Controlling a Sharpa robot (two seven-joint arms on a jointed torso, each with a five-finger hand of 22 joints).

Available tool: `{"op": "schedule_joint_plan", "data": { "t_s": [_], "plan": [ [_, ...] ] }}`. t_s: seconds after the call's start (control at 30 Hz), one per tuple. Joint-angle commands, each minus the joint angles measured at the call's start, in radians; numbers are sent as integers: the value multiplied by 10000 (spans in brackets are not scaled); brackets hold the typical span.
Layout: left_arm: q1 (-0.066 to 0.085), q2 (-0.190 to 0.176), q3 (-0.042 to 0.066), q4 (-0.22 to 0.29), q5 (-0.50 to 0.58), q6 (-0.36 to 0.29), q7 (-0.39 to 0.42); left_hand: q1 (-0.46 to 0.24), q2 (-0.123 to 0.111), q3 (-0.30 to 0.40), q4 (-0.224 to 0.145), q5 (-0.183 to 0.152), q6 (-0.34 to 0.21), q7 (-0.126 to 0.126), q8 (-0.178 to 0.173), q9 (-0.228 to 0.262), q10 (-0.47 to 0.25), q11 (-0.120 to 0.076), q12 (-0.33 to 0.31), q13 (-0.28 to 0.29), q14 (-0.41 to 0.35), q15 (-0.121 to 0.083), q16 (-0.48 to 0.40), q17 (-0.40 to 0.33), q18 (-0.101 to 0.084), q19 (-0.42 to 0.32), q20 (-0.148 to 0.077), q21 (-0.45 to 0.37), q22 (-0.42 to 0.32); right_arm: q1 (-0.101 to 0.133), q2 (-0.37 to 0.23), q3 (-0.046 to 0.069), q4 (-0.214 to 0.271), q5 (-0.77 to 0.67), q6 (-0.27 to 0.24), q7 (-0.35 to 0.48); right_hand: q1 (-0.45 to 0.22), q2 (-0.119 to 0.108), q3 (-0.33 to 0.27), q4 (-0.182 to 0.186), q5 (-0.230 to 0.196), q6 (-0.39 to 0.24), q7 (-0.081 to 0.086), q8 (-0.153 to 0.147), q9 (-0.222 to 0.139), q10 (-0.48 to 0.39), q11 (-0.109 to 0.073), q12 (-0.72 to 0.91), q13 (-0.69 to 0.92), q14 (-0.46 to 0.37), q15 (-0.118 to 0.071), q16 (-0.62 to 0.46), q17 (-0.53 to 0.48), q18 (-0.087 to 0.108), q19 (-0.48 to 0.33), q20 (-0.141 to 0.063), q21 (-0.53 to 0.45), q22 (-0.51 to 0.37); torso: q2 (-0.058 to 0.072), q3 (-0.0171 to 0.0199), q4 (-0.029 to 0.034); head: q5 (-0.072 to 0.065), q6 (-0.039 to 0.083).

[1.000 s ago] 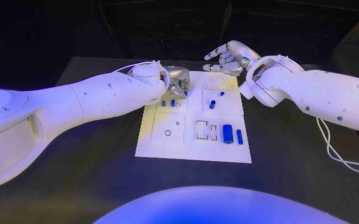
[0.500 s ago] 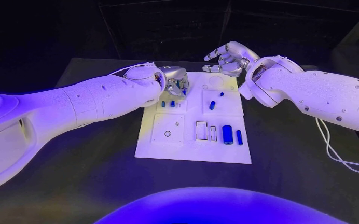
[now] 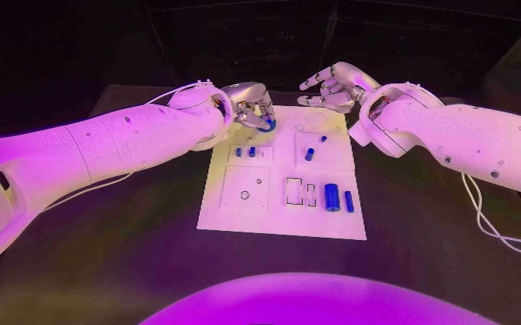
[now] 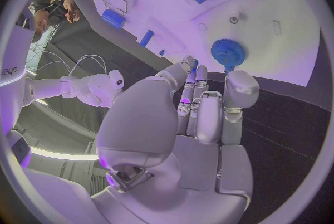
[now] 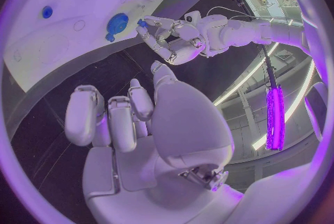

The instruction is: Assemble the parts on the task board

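A blue gear (image 4: 227,52) lies on the board (image 3: 277,216) just beyond my left hand's (image 3: 252,107) fingertips, which pinch a small blue part; my right hand (image 3: 334,86) hovers empty, fingers apart.

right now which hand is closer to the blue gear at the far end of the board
Left. The left hand has its fingertips right at the blue gear, while the right hand hovers apart beyond the task board's far edge.

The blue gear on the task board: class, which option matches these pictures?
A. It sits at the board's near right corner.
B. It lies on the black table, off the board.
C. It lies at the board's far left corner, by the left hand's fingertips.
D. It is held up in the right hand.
C: the blue gear lies on the task board at its far left corner, just beyond the left hand; the right hand is empty.
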Motion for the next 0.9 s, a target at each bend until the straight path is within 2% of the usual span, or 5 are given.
{"op": "schedule_joint_plan", "data": {
  "t_s": [0.03, 0.2, 0.37, 0.53, 0.9],
  "plan": [
    [21, -211, 16, 106, 340, 210, -119, -70, -32, 48, 0, -19, 67, -11, -58, -17, 88, -17, -76, -12, 59, -5, 14, -20, -75, 70, 2, 30, 15, 16, -19, 5, 9, 17, 83, 23, 15, 94, -45, 6, 49, 47, 3, 60, 11, -35, -10, 47, 9, 649, -66, -34, 913, 90, -48, -44, -56, -9, 5, 3, -1, -2, -1],
    [23, -499, 14, 195, 488, 433, -255, -95, -49, 53, 5, -19, 80, -14, -63, -22, 109, -19, -91, -16, 59, -5, 15, -24, -77, 73, 3, 38, 25, 15, -31, 5, 8, 17, 86, 19, 18, 96, -45, 7, 71, 50, 2, 63, 11, -36, -11, 47, 8, 649, -67, -35, 913, 89, -47, -45, -55, -8, 16, 1, -1, 7, -5],
    [8, -620, 0, 171, 517, 534, -263, -112, -60, 58, 8, -19, 90, -16, -66, -26, 125, -21, -103, -19, 57, -6, 12, -34, -77, 73, 3, 40, 30, 12, -45, 5, 15, 17, 85, 20, 18, 96, -45, 7, 71, 50, 2, 63, 11, -36, -11, 47, 8, 649, -67, -35, 913, 89, -47, -45, -55, -8, 17, 0, -4, -5, -18],
    [-44, -606, -26, 23, 438, 588, -237, -123, -74, 63, 7, -19, 98, -21, -69, -30, 135, -24, -117, -22, 55, -7, 9, -44, -78, 76, 4, 46, 38, 10, -67, 5, 25, 17, 87, 18, 19, 97, -45, 7, 74, 50, 2, 63, 11, -36, -11, 47, 8, 649, -67, -35, 913, 90, -47, -45, -56, -9, 22, -1, -39, 50, -9],
    [-171, -472, -58, -260, 281, 853, -270, -126, -86, 73, 0, -19, 105, -23, -75, -35, 144, -26, -133, -27, 59, -9, 18, -27, -76, 73, 3, 40, 36, 9, -84, 5, 42, 17, 87, 16, 26, 104, -45, 9, 113, 53, 1, 66, 10, -38, -13, 46, 6, 649, -69, -36, 913, 89, -45, -47, -55, -6, 18, 10, -21, 38, -28]
  ]
}}
